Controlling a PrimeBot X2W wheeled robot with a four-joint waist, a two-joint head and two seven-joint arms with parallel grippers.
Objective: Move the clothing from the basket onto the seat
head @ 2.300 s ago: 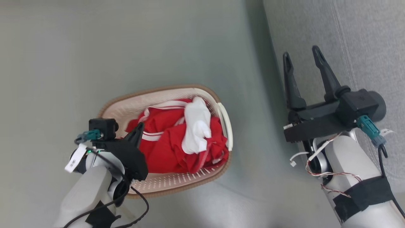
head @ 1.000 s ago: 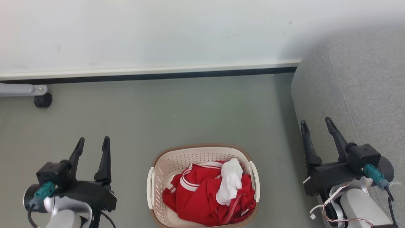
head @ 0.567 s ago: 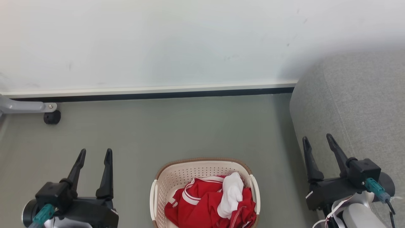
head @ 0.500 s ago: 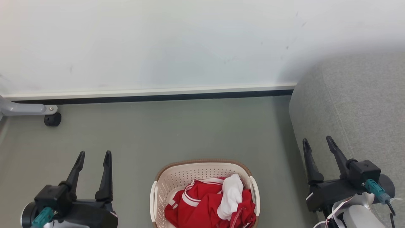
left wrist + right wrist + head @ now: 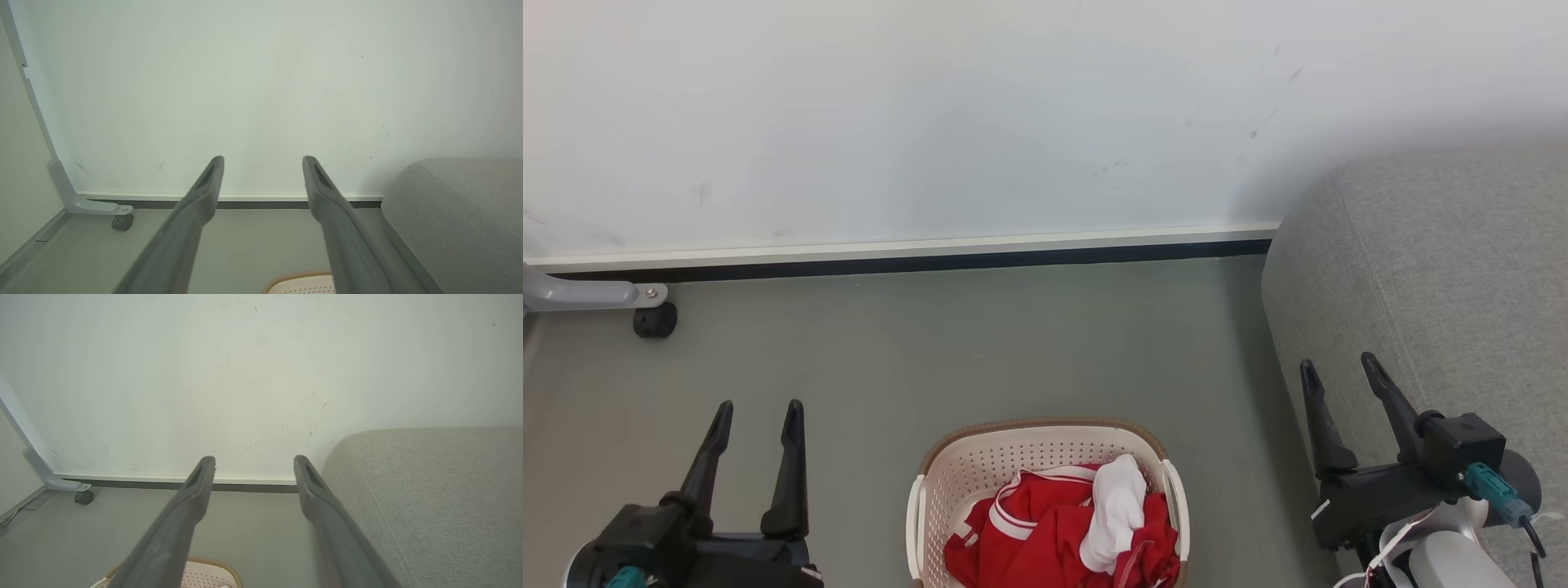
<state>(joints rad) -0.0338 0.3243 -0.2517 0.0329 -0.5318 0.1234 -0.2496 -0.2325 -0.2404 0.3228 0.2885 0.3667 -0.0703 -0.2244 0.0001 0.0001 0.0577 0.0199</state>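
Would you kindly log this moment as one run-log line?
clothing: in basket | seat: right of basket | left tool: open, empty | right tool: open, empty

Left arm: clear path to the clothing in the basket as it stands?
Probably yes. The left gripper hangs open beside the basket, with nothing between them, and the clothing lies heaped in the open top. It would have to swing right and down.
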